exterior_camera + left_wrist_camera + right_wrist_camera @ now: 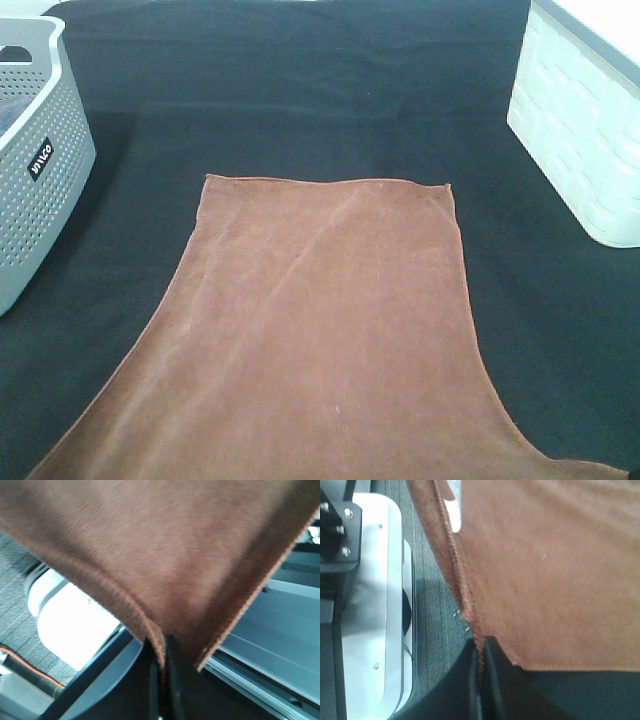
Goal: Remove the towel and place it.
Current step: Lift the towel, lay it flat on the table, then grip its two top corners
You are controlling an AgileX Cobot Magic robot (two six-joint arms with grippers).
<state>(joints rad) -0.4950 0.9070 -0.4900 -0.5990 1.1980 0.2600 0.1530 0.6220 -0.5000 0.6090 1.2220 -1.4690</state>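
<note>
The brown towel point(330, 320) lies spread on the black tablecloth point(300, 90), its far edge flat and its near corners running off the bottom of the exterior view. Both grippers are out of that view. In the left wrist view my left gripper point(162, 652) is shut on a corner of the towel point(165, 555), which hangs stretched above it. In the right wrist view my right gripper point(481, 655) is shut on the stitched edge of the towel point(545, 570) at another corner. A small white tag point(454, 505) shows near the towel's edge.
A grey perforated basket point(30, 150) stands at the left edge of the table. A white woven bin point(585, 120) stands at the back right. The wrist views show the robot's white base point(375, 610) and carpet floor point(432, 620) beyond the table edge.
</note>
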